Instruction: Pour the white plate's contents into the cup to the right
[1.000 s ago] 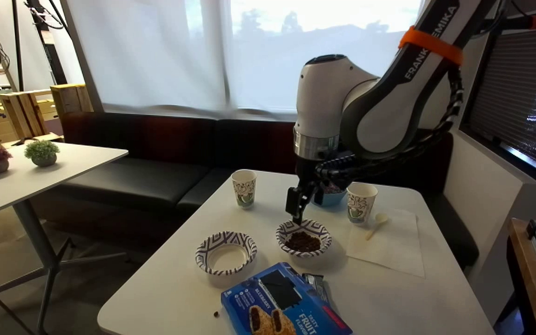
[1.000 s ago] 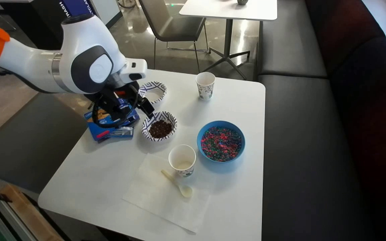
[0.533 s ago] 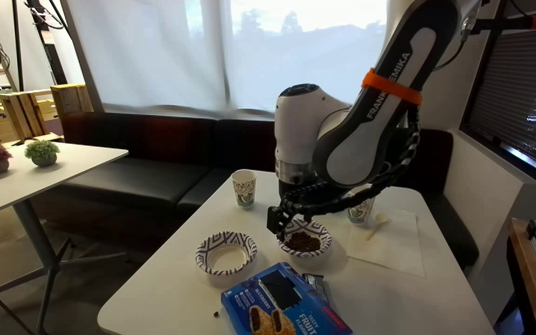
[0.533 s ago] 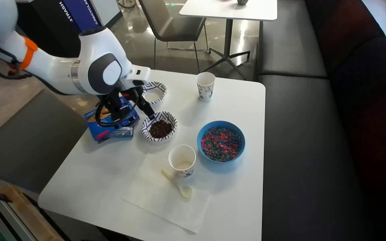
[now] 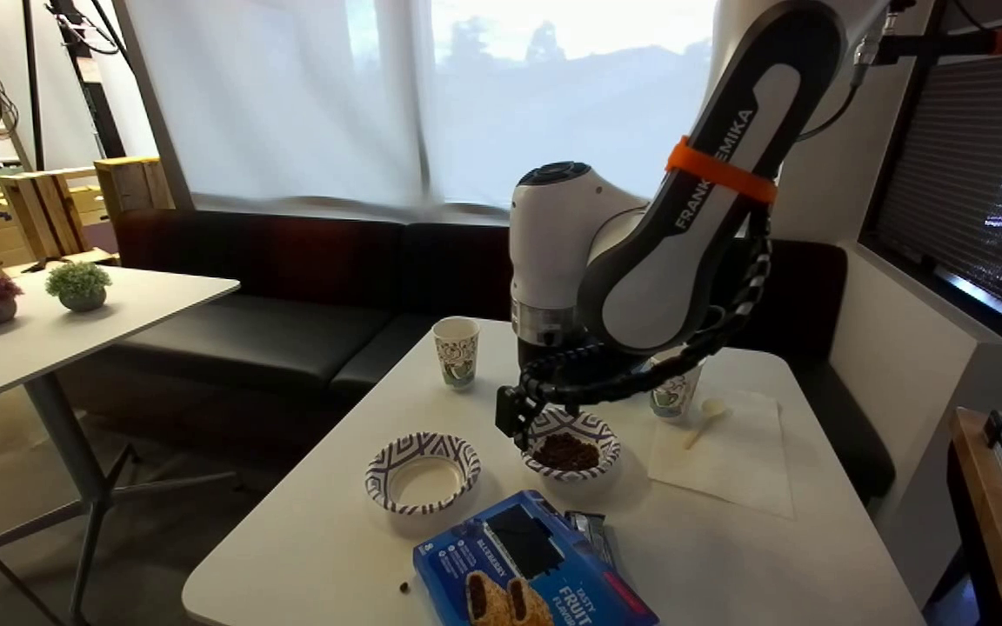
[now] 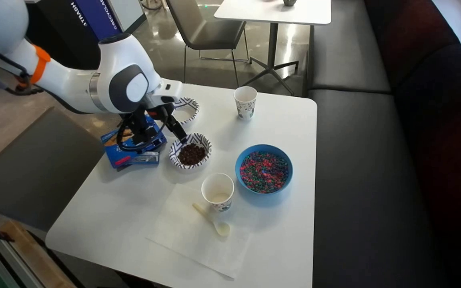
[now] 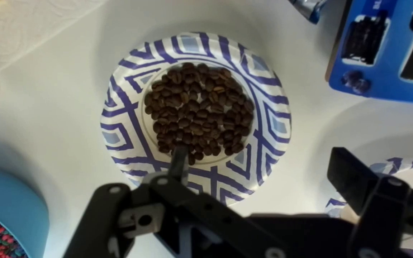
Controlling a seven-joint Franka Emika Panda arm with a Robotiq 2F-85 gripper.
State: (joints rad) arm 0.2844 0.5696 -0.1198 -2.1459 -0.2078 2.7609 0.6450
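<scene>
You are working over a white counter (image 6: 282, 244). Your claw (image 7: 260, 156) is hanging wide apart above it and is gripping nothing. The plate (image 7: 271, 122) is sitting flat on the counter, near a blue bowl (image 7: 16, 200) and a second plate (image 5: 427, 481), touching neither. It is looking like thin paper, so you are probably getting something light, bendy and a bit slippery. For your hold, the rim is seeming best: in the wrist view it is lying between your two fingers (image 7: 179, 163), though they are hanging about a hand's width above the counter. A soft pinch is making sense, since a hard squeeze is likely folding the side. The plate is showing a round, shallow shape, with purple stripes and boxes running around its white rim. A paper cup (image 6: 217, 192) is standing near it, by a spoon (image 6: 221, 228); that is probably filling the part of the right-hand cup, though a second cup (image 6: 245, 103) is standing there too. Dark brown beans (image 7: 199, 111) are covering the plate's middle, likely rolling fast once you are tipping.
</scene>
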